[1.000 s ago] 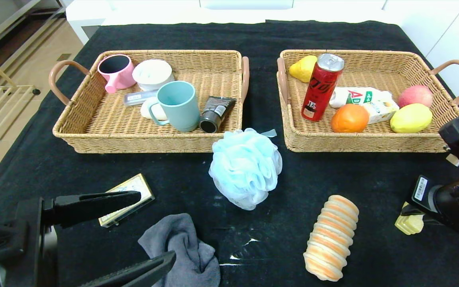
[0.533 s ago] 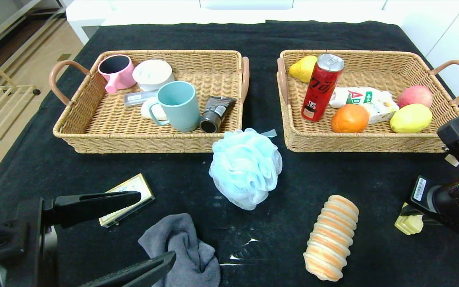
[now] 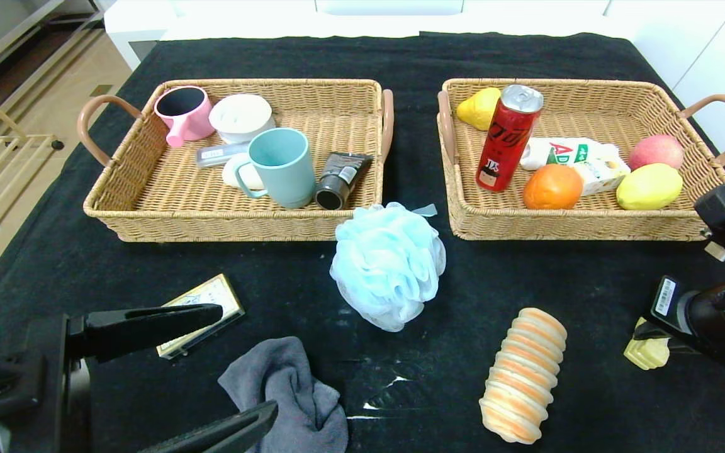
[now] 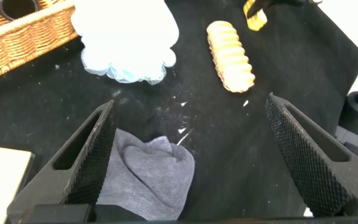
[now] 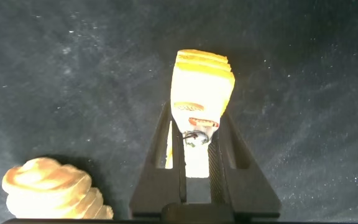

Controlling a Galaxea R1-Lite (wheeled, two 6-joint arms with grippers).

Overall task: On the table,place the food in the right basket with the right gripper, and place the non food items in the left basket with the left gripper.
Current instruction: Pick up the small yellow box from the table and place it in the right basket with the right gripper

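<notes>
Now we've got the right gripper [image 5: 194,140] clamped on the small yellow food piece [image 5: 201,84], with the right basket [image 3: 573,223] lying ahead, beyond its fingertips.

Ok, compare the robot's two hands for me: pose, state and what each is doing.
The left hand is wide open and holds nothing, hovering over the grey cloth; the right hand is shut on the small yellow food piece. The left hand sits at the table's near left, the right hand at its near right edge, beside the ridged bread roll. Only the right hand is low over the black tablecloth.
</notes>
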